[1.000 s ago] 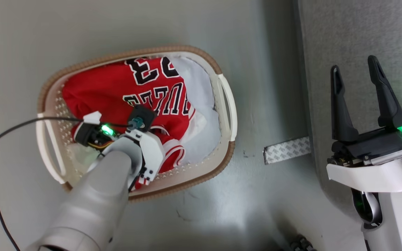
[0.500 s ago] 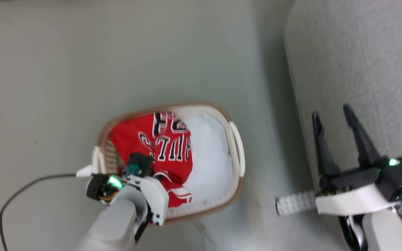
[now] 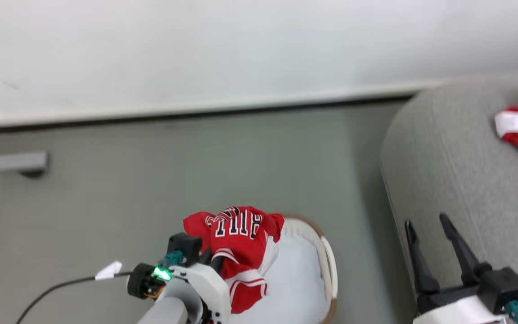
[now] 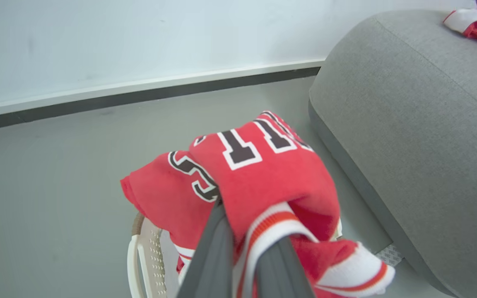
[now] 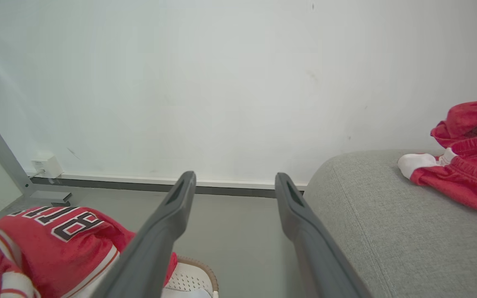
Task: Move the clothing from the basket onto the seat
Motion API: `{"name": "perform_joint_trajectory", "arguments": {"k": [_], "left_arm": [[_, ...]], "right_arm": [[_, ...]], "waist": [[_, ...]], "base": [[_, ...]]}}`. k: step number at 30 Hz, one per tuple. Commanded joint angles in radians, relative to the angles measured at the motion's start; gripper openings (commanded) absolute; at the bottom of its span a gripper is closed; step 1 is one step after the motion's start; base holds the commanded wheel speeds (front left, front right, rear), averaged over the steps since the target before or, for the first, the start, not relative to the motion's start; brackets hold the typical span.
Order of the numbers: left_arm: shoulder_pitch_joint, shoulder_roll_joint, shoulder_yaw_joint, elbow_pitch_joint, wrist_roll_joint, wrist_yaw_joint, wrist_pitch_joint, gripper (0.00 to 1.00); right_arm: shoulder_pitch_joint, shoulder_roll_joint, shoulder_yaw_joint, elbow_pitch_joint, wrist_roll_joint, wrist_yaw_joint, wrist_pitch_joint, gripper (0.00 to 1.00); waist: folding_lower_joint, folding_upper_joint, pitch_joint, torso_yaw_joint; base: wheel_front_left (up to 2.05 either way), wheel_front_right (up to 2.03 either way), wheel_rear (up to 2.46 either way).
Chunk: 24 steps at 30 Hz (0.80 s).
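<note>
The left fingers [image 4: 213,252] clench the bright red lettered jersey [image 4: 263,174], which hangs over the small white perforated basket [image 4: 133,256]. Carry it high so the trailing hem clears the rounded edge of the large grey woven seat [image 3: 457,171]. The right fingers [image 5: 162,231] are spread and empty.

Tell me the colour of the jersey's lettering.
The jersey lettering is black, outlined white; left wrist view shows it best.

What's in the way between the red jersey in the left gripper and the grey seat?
Nothing visible. The jersey hangs from the left gripper above the basket; only bare floor lies between it and the seat. The open right gripper hovers at the seat's near edge.
</note>
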Motion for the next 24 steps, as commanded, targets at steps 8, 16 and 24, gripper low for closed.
{"name": "perform_joint_trajectory", "arguments": {"k": [8,16,24], "left_arm": [[0.087,0.029,0.006,-0.135,-0.025,0.028,0.006,0.0],[0.137,0.072,0.014,-0.303,-0.029,0.064,0.051,0.0],[0.184,0.111,0.014,-0.451,-0.03,0.095,0.104,0.0]], "right_arm": [[0.089,-0.012,-0.009,0.021,0.017,-0.002,-0.003,1.0],[0.137,-0.01,-0.025,0.022,0.019,-0.002,-0.003,1.0],[0.166,-0.016,-0.029,0.031,0.026,-0.002,-0.003,1.0]], "waist": [[0.0004,0.0,-0.189,0.053],[0.0004,0.0,-0.245,0.053],[0.0004,0.0,-0.286,0.051]], "base": [[0.0,0.0,0.0],[0.0,0.0,0.0],[0.0,0.0,0.0]]}}
